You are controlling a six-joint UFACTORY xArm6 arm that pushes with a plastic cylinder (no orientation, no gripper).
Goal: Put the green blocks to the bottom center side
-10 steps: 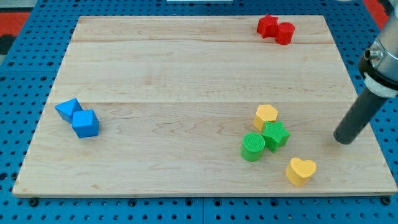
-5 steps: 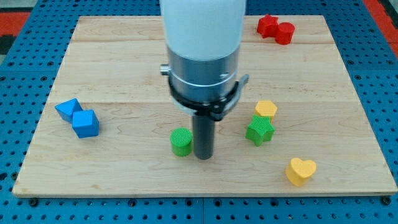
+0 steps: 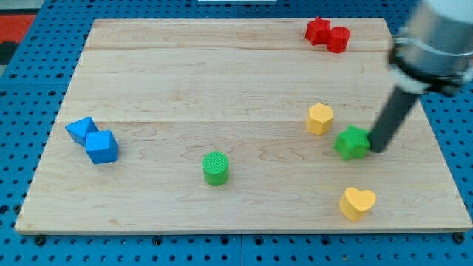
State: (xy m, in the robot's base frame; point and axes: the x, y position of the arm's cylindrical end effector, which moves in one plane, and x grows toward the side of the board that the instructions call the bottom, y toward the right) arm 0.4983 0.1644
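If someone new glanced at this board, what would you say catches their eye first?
Probably the dark rod coming in from the view's upper right, my tip right beside the green star block. Next, the green cylinder standing alone near the bottom centre, and the two blue blocks huddled at the view's left.

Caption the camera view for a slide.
My tip touches the green star block from the view's right; the green cylinder sits apart, left.

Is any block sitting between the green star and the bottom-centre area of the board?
Nothing visible does. My tip touches the green star's right side; the yellow heart lies below it, off that path.
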